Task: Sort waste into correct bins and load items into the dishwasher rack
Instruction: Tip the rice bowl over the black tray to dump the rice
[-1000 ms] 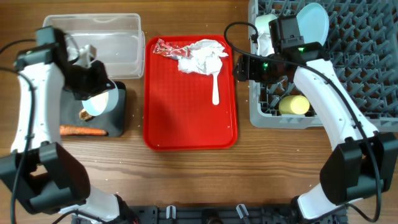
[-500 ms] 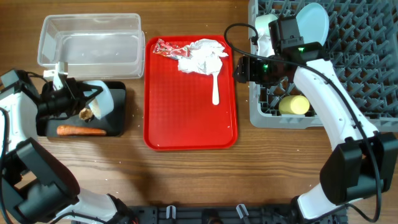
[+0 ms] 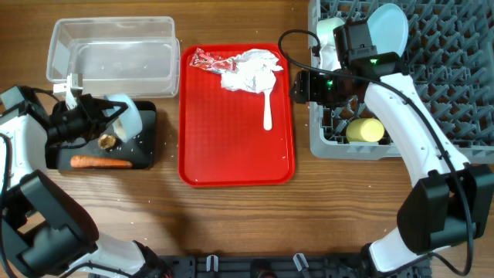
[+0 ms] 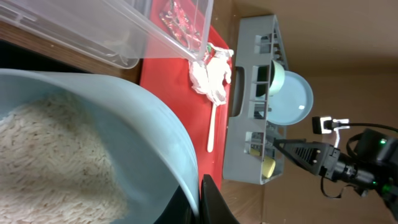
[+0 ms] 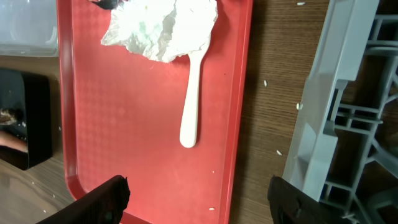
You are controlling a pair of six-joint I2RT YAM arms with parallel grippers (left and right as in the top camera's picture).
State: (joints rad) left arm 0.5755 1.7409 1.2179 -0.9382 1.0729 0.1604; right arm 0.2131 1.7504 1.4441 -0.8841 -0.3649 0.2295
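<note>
The left gripper [image 3: 99, 122] is clamping the rim of the pale bowl [image 3: 125, 121], holding it tipped over the black tray [image 3: 148, 150], where the carrot [image 3: 100, 162] and brown lump [image 3: 107, 140] are lying. With rice [image 4: 56, 155] sitting inside, I'd say it needs a steeper tilt and a gentle shake, with the mouth well within the tray's walls so nothing scatters onto the table [image 3: 231, 224]. The right gripper [image 5: 205, 208] is hanging spread open over the red tray [image 5: 124, 124], holding nothing.
</note>
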